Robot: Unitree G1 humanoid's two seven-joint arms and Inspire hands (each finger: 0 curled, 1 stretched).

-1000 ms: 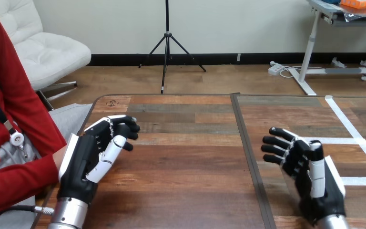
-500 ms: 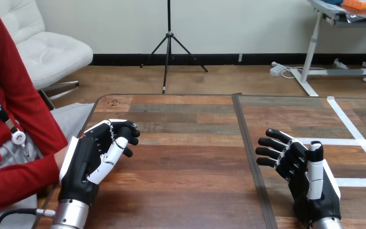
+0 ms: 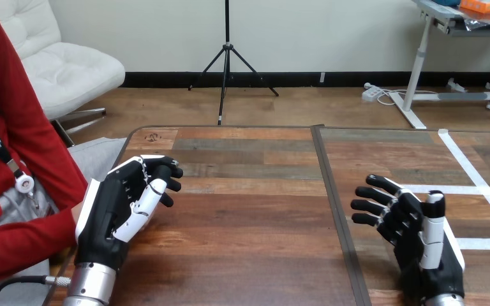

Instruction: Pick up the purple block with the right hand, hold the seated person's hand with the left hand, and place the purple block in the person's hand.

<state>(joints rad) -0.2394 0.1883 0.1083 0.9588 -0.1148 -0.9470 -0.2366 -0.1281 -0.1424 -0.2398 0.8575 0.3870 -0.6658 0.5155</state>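
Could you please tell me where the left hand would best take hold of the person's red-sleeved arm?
Probably at the wrist, the narrowest part showing. The forearm lies pointing at the left hand, whose back faces it, so turn the palm toward it and come from the table side, closing round the wrist from above.

No text, number or sign can be read; a small dark mark [image 3: 152,136] at the counter's [image 3: 249,217] far left corner stays illegible.
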